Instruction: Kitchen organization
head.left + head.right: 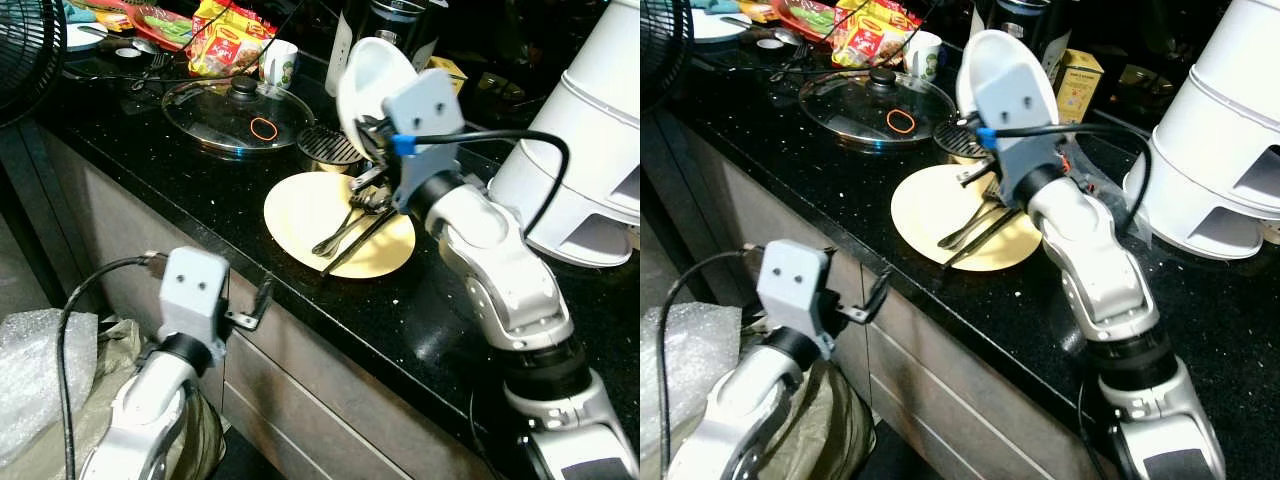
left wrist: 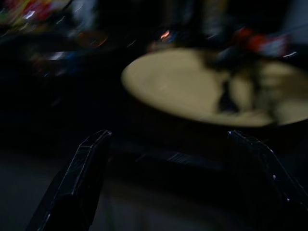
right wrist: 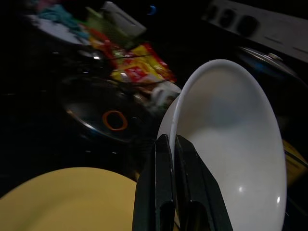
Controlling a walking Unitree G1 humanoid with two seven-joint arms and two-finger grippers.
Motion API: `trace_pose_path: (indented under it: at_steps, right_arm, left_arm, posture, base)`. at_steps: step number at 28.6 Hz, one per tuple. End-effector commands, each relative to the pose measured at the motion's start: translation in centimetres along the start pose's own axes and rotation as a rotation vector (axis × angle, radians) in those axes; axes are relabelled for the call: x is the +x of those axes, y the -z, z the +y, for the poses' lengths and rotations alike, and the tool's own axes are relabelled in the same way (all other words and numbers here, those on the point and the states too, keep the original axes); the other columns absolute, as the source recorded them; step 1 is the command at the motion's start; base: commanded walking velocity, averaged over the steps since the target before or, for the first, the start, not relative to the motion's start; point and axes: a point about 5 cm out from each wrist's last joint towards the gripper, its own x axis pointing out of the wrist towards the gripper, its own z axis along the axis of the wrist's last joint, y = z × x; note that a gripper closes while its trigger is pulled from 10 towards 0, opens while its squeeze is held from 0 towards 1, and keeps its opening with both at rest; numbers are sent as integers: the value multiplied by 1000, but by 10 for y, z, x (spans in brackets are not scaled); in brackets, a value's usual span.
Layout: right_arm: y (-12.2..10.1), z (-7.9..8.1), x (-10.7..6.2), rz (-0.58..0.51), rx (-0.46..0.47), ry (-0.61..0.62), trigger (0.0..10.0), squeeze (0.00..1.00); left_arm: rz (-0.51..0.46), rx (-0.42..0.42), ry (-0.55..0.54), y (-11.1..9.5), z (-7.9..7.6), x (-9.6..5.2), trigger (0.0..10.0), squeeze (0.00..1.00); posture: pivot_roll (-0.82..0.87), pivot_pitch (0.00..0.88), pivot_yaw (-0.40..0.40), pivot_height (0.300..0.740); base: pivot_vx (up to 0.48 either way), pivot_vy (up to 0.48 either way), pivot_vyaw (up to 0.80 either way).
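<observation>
Right wrist view: right gripper (image 3: 172, 144) pinching rim of white bowl (image 3: 236, 159), tilted above yellow plate (image 1: 300, 205). Left gripper (image 2: 168, 139) spread, near counter edge.

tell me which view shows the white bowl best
The right wrist view: the white bowl is large right of centre, its rim pinched in the right tool. The eye views show the bowl tilted above the yellow plate, partly behind the wrist. The left wrist view is dark and blurred; no bowl can be made out.

Two black fingers (image 2: 82, 178) of the left hand (image 2: 168, 144) spread before a blurred yellow plate (image 2: 183, 86).
</observation>
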Motion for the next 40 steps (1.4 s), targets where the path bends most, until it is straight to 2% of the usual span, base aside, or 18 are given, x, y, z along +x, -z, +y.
trace_pose_path:
  at_steps: [1,2,4,8,12,15,17,18,19,20,22,23,25,26,30,32,34,40]
  right_arm:
    - [0,-10,-6,-32,28,53,0,0]
    - [0,-10,-6,-32,28,53,0,0]
    - [4,-15,-10,-36,68,86,0,0]
    - [7,-18,-13,-42,99,106,0,0]
    - [13,-24,-17,-36,125,156,0,0]
    - [19,-36,-22,-19,135,229,0,0]
    - [19,-36,-22,-19,135,229,0,0]
    - [21,-39,-23,-10,131,244,2824,0]
    - [24,-43,-26,7,117,271,4941,0]
    - [24,-43,-26,7,117,271,4941,0]
    - [30,-54,-34,38,77,337,5098,0]
    - [30,-56,-36,41,67,348,7176,0]
    - [31,-56,-38,42,62,353,7176,0]
    - [31,-57,-39,42,59,356,10000,0]
    - [30,-53,-44,29,36,317,10000,0]
    - [29,-51,-45,19,44,292,10000,0]
    - [26,-42,-49,-11,75,192,10000,0]
    - [25,-34,-54,-23,96,110,10000,0]
  left_arm:
    - [-31,-4,68,-8,-12,1,10000,0]
    - [-31,-4,68,-8,-12,1,10000,0]
    - [-77,-21,133,-20,-24,1,10000,0]
    - [-101,-21,155,-27,-28,1,10000,0]
    - [-133,16,126,-35,-22,4,10000,0]
    - [-157,41,59,-42,-6,12,10000,0]
    - [-157,41,59,-42,-6,12,10000,0]
    - [-165,51,48,-44,-3,15,10000,0]
    - [-176,67,32,-46,3,19,10000,0]
    - [-176,67,32,-46,3,19,10000,0]
    - [-198,99,-41,-53,25,33,10000,0]
    - [-202,95,-55,-54,29,35,10000,0]
    - [-205,91,-62,-55,30,36,10000,0]
    - [-209,98,-66,-57,32,38,10000,0]
    - [-223,108,-81,-61,38,45,10000,0]
    - [-223,110,-83,-61,40,46,10000,0]
    - [-221,113,-86,-60,42,48,10000,0]
    - [-220,113,-85,-60,42,49,10000,0]
  posture:
    - [147,19,-170,740]
    - [147,19,-170,740]
    - [148,21,-169,740]
    - [148,21,-169,740]
    - [151,23,-169,740]
    - [151,23,-169,740]
    - [151,23,-169,740]
    - [151,23,-169,740]
    - [148,21,-170,740]
    - [148,21,-170,740]
    - [139,19,-167,740]
    - [138,19,-165,740]
    - [138,19,-165,740]
    - [136,18,-163,740]
    - [126,17,-161,740]
    - [125,16,-159,740]
    - [122,14,-158,740]
    - [121,14,-157,740]
  base:
    - [0,0,0]
    - [0,0,0]
    - [0,0,0]
    - [0,0,0]
    - [0,0,0]
    - [0,0,0]
    - [0,0,0]
    - [0,0,0]
    - [0,0,-800]
    - [0,0,-800]
    - [0,0,-800]
    - [0,0,-800]
    - [0,0,-800]
    - [0,0,-513]
    - [0,0,0]
    - [0,0,0]
    - [0,0,0]
    - [0,0,0]
